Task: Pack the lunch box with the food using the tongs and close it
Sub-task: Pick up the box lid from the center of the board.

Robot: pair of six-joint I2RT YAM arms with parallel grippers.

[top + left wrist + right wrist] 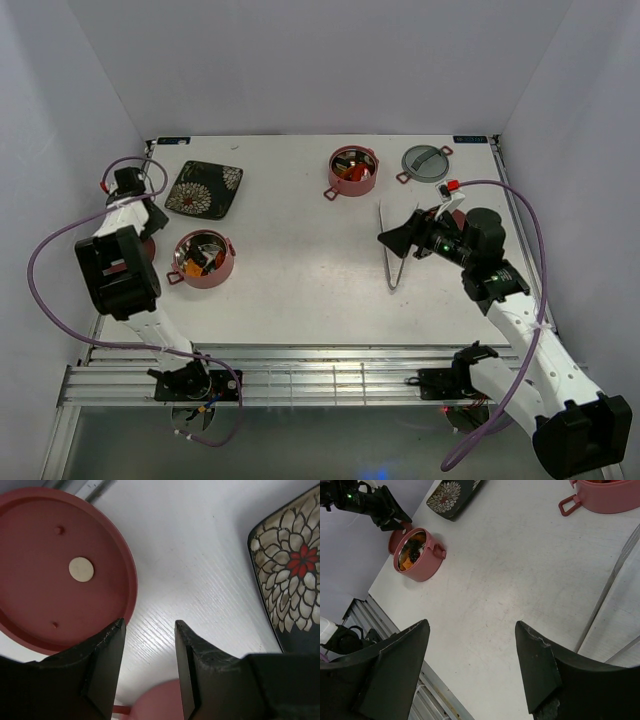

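Observation:
The lunch box stands apart in pieces. One dark-red bowl (203,258) holding orange and dark food (200,256) sits at the left; it also shows as the bowl (417,555) in the right wrist view. A second bowl (352,170) with food stands at the back, with the grey lid (425,162) beside it. A flat red disc lid (60,570) lies left of the left bowl. My left gripper (149,622) hangs open beside this lid, nothing between its fingers. The silver tongs (390,262) lie on the table, and my right gripper (398,240) hovers open over them, empty (472,623).
A dark flower-patterned square plate (204,188) lies at the back left, just right of the left gripper; its edge (290,570) shows in the left wrist view. White walls enclose the table on three sides. The aluminium frame rail (300,375) runs along the near edge.

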